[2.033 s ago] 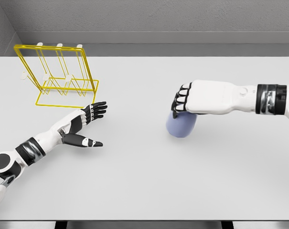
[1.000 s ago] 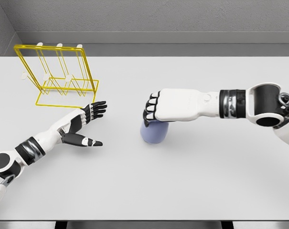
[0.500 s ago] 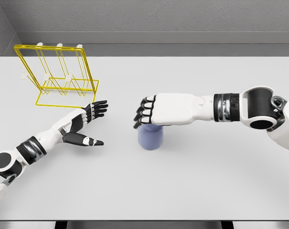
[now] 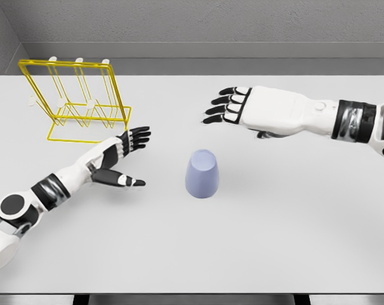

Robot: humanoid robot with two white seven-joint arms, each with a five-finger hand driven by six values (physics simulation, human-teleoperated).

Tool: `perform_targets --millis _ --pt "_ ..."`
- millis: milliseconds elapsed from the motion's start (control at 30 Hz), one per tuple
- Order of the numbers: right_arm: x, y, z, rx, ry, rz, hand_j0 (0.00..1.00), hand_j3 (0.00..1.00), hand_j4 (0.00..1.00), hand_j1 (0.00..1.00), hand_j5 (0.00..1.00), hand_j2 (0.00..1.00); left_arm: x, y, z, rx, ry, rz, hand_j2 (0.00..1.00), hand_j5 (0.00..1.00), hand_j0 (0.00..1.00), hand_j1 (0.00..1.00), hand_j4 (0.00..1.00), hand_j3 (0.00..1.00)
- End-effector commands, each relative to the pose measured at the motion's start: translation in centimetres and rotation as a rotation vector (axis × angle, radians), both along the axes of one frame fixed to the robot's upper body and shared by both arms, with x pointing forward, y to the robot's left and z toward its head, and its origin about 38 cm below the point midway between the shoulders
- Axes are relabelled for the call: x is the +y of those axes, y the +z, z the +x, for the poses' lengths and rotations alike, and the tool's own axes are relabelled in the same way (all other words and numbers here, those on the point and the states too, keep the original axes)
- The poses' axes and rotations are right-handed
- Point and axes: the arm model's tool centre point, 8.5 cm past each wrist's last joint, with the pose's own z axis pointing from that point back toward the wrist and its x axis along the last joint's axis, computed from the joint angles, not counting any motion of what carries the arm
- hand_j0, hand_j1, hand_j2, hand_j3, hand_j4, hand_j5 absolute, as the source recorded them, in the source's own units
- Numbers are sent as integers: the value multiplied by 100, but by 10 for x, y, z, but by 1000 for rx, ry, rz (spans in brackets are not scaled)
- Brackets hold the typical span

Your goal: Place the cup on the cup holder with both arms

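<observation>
The cup (image 4: 202, 175) stands alone near the middle of the table (image 4: 274, 241), mouth down, its narrower closed end up. It is pale blue-lilac and plain; no writing or mark can be read on it. Nothing touches it.

The left hand (image 4: 124, 155) lies to the cup's left, apart from it, low over the table. Its fingers are stretched out and spread toward the back right, the thumb held off to the side and pointing toward the cup; it holds nothing. The forearm runs back to the lower left corner.

The right hand (image 4: 242, 109) is up and to the right of the cup, well clear of it, palm down. Its fingers are extended and slightly spread, pointing left, and they grip nothing. The white arm with a dark wrist band reaches in from the right edge.

The holder (image 4: 77, 100), a yellow wire rack with white-tipped pegs, stands at the far left of the table, behind the left hand and well apart from the cup. No cup hangs on it. No label shows on it either.
</observation>
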Motion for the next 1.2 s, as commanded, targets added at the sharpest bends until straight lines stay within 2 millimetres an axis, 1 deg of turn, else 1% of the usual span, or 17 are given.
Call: perform_targets --millis 0,67,133,167,233,300,333,400,467,633,700,800,867,933,1133,1167 --pt "-48 49 3 -55 -102 102 100 100 100 100 100 100 -10 -8 -1 22 -10 -12 100 100 100 100 100 100" --pt "-75 48 -4 -48 -169 160 100 100 100 100 100 100 -18 -9 3 21 -17 -24 100 100 100 100 100 100" --pt "-90 48 -10 -20 -194 203 100 100 100 100 100 100 -28 -9 6 20 -38 -21 100 100 100 100 100 100" --pt "-92 45 -12 1 -192 218 100 100 100 100 100 100 -33 -8 10 17 -39 -28 100 100 100 100 100 100" --pt "-92 31 -15 41 -198 226 100 100 100 100 100 100 -40 -7 12 14 -46 -40 100 100 100 100 100 100" --pt "-92 26 -15 51 -201 240 100 100 100 100 100 100 -48 -7 12 15 -71 -34 100 100 100 100 100 100" --pt "-92 24 -16 50 -207 277 100 100 100 100 100 100 -55 -7 12 14 -79 -47 100 100 100 100 100 100" --pt "-103 10 -22 62 -259 349 100 100 100 100 100 100 -61 -7 11 15 -88 -56 100 100 100 100 100 100" --pt "-103 3 -22 78 -266 356 100 100 100 100 100 100 -68 -9 9 21 -101 -63 100 100 100 100 100 100" --pt "-106 0 -21 84 -276 362 100 100 100 100 100 100 -78 -9 8 24 -125 -65 100 100 100 100 100 100" --pt "-109 -5 -20 97 -289 365 100 100 100 100 100 100 -84 -7 9 19 -131 -76 100 100 100 100 100 100" --pt "-107 -8 -20 106 -286 368 100 100 100 100 100 100 -90 -7 9 21 -135 -86 100 100 100 100 100 100" --pt "-107 -8 -20 105 -288 371 100 100 100 100 100 100 -92 -10 10 66 -134 -61 100 100 100 100 100 100" --pt "-108 -8 -20 106 -289 371 100 100 100 100 100 100 -97 -9 11 66 -137 -74 100 100 100 100 100 100" --pt "-107 -9 -20 106 -288 371 100 100 100 100 100 100 -100 -8 12 72 -139 -69 100 100 100 100 100 100" --pt "-107 -9 -20 106 -288 371 100 100 100 100 100 100 -104 -7 12 72 -144 -79 100 100 100 100 100 100"
